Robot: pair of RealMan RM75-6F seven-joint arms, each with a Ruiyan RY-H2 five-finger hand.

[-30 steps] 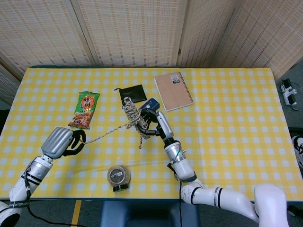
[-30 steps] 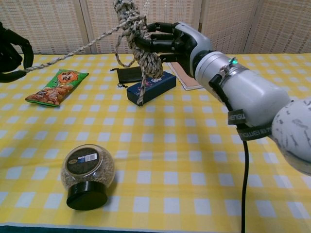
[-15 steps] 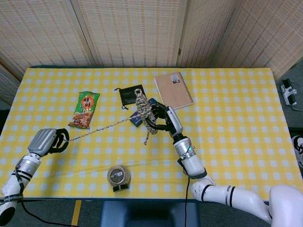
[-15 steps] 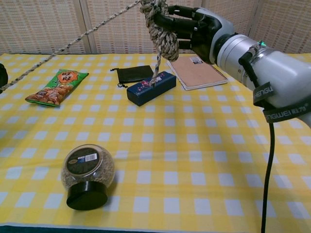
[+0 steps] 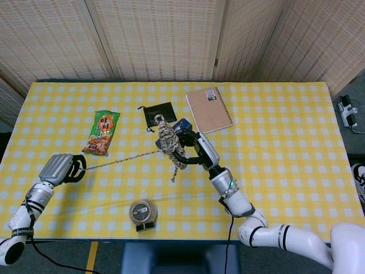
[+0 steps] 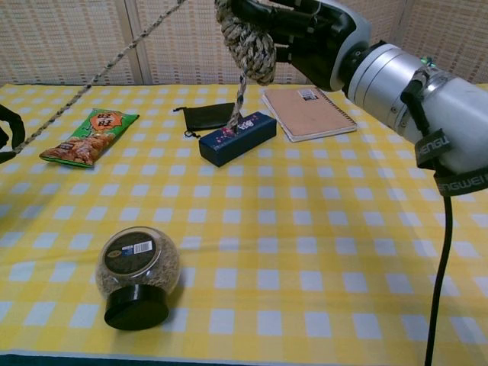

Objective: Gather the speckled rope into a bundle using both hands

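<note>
Head view, right hand point(image 5: 194, 149) gripping bundled speckled rope point(image 5: 168, 142), left hand point(image 5: 61, 168) holding its end

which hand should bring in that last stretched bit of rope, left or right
Probably the left hand: it holds the free end of the speckled rope, stretched out toward it. The right hand is full, gripping the coils.

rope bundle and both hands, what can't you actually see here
- Left hand: the chest view cuts it off at the left edge; the head view shows its back and fingers, but not clearly its grip on the speckled rope.
- Right hand: bundle top cropped in the chest view.
- Notebook label: too small.
</note>
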